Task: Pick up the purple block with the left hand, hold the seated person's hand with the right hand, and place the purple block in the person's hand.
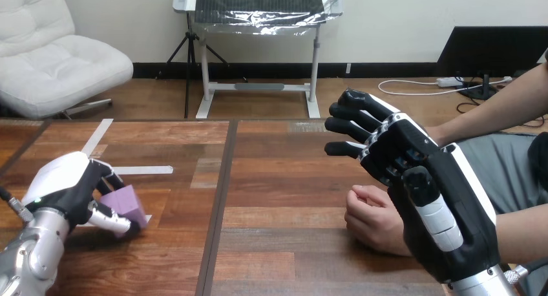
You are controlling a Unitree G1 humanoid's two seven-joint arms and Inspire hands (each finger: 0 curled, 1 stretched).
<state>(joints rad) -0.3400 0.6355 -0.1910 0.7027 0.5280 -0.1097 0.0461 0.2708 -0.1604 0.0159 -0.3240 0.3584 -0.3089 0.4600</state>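
Observation:
The purple block [126, 203] rests on the wooden table [271, 179] at the lower left. My left hand [71, 189] has its fingers and thumb curled round the block, which looks to be touching the table. At the right, my right hand [423, 192] is raised with its fingers partly curled, holding nothing. The person's hand [373, 220] lies on the table as a loose fist just left of and below my right palm, partly hidden behind it. I cannot tell whether the two touch. The person's forearm runs off to the right behind my hand.
Strips of pale tape [139, 170] lie on the table beyond the block. A dark seam [220, 199] runs down the tabletop between my hands. The person's other arm [497, 115] reaches in from the upper right.

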